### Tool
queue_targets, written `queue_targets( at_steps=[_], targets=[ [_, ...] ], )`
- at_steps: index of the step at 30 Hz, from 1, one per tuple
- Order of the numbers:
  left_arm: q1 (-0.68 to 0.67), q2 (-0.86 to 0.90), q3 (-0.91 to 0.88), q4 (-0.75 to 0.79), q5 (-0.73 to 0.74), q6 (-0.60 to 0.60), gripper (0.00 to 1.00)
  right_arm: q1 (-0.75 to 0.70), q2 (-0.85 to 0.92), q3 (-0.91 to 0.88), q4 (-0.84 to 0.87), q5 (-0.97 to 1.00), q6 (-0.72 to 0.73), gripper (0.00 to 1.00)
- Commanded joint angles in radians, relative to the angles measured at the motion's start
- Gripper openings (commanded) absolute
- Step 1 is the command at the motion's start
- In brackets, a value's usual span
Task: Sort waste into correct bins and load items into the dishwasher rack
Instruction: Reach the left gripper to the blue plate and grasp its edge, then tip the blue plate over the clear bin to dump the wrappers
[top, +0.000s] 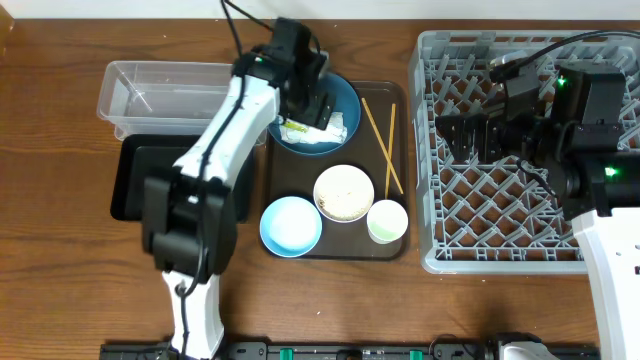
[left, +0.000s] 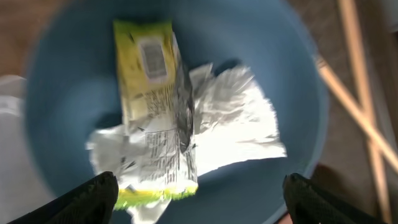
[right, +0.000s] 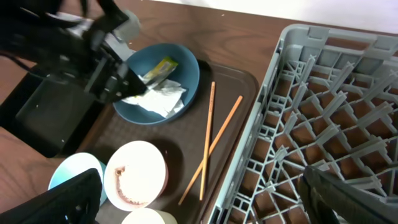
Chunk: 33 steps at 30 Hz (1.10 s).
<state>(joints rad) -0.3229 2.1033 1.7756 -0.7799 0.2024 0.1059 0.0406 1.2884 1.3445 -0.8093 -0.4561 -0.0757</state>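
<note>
The left tool (top: 318, 106) hangs over the back left corner of the brown tray (top: 300, 250), fingers spread wide and gripping nothing, right above the blue plate (top: 347, 92) that sits in that corner. In its wrist view the two dark fingertips (left: 99, 194) frame the plate's contents: a yellow-green wrapper (left: 146, 81) lying on top of a crumpled white napkin (left: 239, 121), both resting inside the plate. Along the tray's right side lie the two chopsticks (top: 381, 140), crossing each other near their front ends. At the tray's front sit three dishes: the white bowl (top: 344, 192) in the middle with crumbs (right: 126, 190) stuck inside it, the light blue bowl (top: 291, 225) at the front left corner, and the cup (top: 387, 221) at the front right. Left of the tray stands the clear tub (top: 150, 95) toward the back, with the black tray (top: 132, 185) just in front of it. Right of the tray is the grey rack (top: 500, 225), with no dishes in it. The right tool (top: 462, 135) hovers over the rack's side nearest the tray, its fingers also wide apart and empty. Everything rests on the wooden desk (top: 60, 280).
</note>
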Motion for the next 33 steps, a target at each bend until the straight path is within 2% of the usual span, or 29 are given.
queue_targets(
  at_steps=[1,9,13,15,19,22,28,33],
  targets=[
    [0.002,0.042,0.015,0.001,-0.023,0.010,0.88,0.006,-0.007,0.018,-0.012,-0.004,0.014,0.99],
    [0.003,0.143,0.015,-0.003,-0.039,0.010,0.88,0.006,-0.007,0.018,-0.021,-0.004,0.015,0.99],
    [0.003,0.191,0.015,-0.008,-0.039,0.010,0.84,0.006,-0.007,0.018,-0.021,-0.004,0.015,0.99],
    [0.003,0.196,0.015,-0.013,-0.038,0.009,0.73,0.006,-0.007,0.018,-0.021,-0.004,0.015,0.99],
    [0.003,0.188,0.016,-0.019,-0.039,0.005,0.27,0.006,-0.007,0.018,-0.014,-0.002,0.015,0.99],
    [0.003,0.162,0.018,-0.019,-0.038,-0.025,0.08,0.006,-0.007,0.018,-0.010,0.013,0.015,0.99],
    [0.019,0.027,0.053,-0.028,-0.032,-0.133,0.06,0.006,-0.007,0.018,-0.010,0.014,0.015,0.99],
    [0.101,-0.141,0.060,-0.029,-0.032,-0.213,0.06,0.006,-0.007,0.018,-0.010,0.014,0.015,0.99]
  ],
)
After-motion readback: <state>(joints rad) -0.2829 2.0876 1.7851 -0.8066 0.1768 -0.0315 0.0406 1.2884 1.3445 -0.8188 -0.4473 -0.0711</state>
